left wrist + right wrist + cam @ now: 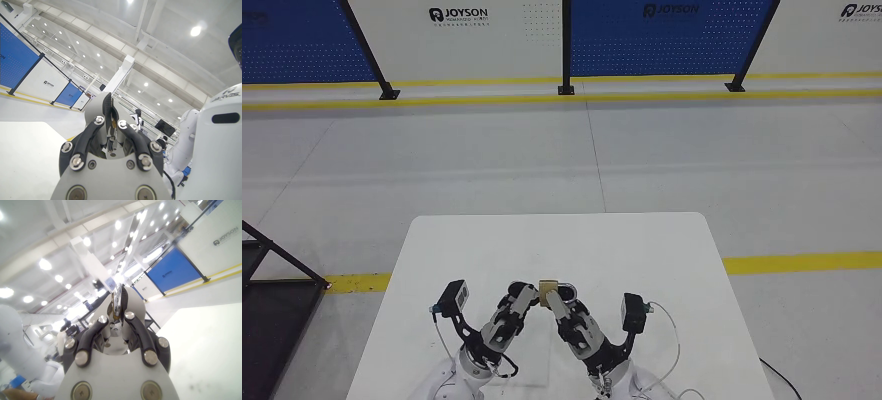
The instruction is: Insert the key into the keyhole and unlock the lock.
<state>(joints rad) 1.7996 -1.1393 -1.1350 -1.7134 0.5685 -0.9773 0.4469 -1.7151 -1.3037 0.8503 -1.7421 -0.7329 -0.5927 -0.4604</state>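
Observation:
Both grippers are raised above the white table (642, 250), tips meeting near its front middle. A brass padlock (548, 290) sits between them. In the right wrist view the padlock (117, 298) shows a shiny chrome shackle and a brass body, and my right gripper (118, 303) is shut on it. My left gripper (111, 111) is shut on a small brass key (114, 124), mostly hidden between the black pads (107, 106). From above, the left gripper (532, 297) and the right gripper (560, 298) sit tip to tip; whether the key touches the lock is hidden.
The table's far half lies bare beyond the grippers. A dark frame (272, 270) stands off the table's left side. Blue and white barrier panels (662, 35) line the far floor.

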